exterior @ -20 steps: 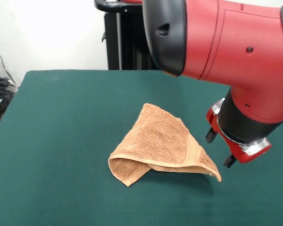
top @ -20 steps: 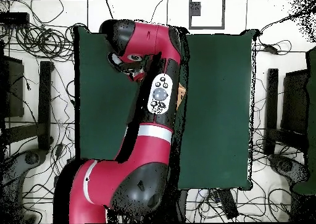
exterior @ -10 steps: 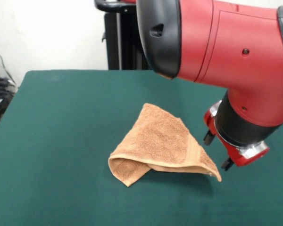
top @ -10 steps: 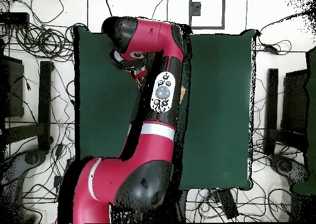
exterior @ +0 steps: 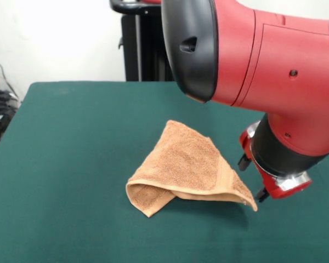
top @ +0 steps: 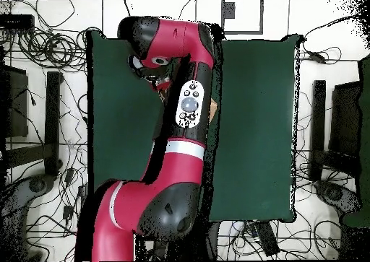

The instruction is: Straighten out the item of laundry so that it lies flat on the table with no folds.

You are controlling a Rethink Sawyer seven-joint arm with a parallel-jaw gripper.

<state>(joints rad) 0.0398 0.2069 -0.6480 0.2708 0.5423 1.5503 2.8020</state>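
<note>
The item of laundry (exterior: 189, 164), an orange-tan terry towel, lies in the middle of the green table (exterior: 71, 142), folded over into a rough triangle with a bulging fold at its lower left. One pointed corner sticks out at the lower right. My gripper (exterior: 253, 177) hangs just right of that corner, close above the cloth top. Its two dark fingertips (exterior: 244, 161) stand apart, open, with nothing between them. In the overhead view the arm covers nearly all of the towel (top: 212, 112), leaving only a thin tan sliver, and the gripper shows only in part, just left of the forearm.
My bulky red and black arm (exterior: 252, 60) fills the upper right of the front view, above the towel's right side. A black stand (exterior: 140, 44) rises behind the table's far edge. Cables and dark equipment (top: 43, 115) ring the table (top: 253, 129) in the overhead view.
The gripper has crept a little down and toward the towel's lower-right corner. The towel has not moved.
</note>
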